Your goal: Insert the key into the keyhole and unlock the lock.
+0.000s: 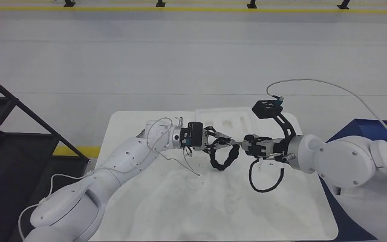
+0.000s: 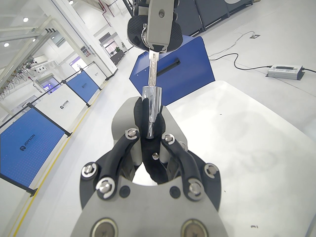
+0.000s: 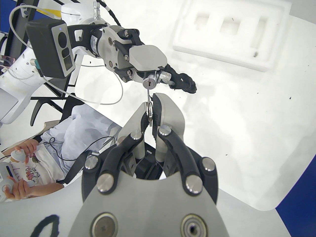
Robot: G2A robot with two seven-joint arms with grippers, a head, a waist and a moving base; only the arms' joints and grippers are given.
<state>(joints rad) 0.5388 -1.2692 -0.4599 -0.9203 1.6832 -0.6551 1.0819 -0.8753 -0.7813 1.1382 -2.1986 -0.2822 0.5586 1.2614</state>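
Closest to the lens, right gripper (image 3: 150, 109): pressed together on the head of the key (image 3: 148, 104), one pad flat against each face. Holds the blade straight out toward the lock (image 3: 149, 83), up in the air above the table (image 3: 246, 129).

Meets the round chrome face of the lock right at the keyhole. From the opposite wrist, shows the blade's tip gone into the end of the cylinder, with most of the blade bare between cylinder and pads.

Just beyond, left gripper (image 3: 150, 71): clamped on the chrome barrel of the lock, closed around it where the black cable (image 3: 182, 83) joins.

From above, sets the two grippers nose to nose over the middle of the table, with the cable hanging in a loop below them.

Farther out, a white foam tray (image 3: 232, 25) with three recesses, near the table's far edge and well apart from the work.

Looks like insertion begun but not finished: key and keyhole in line, tip entered, depth hard to judge. Left to do, on this reading: push the blade home, turn it, free the cable end. No sign yet of the lock opened.
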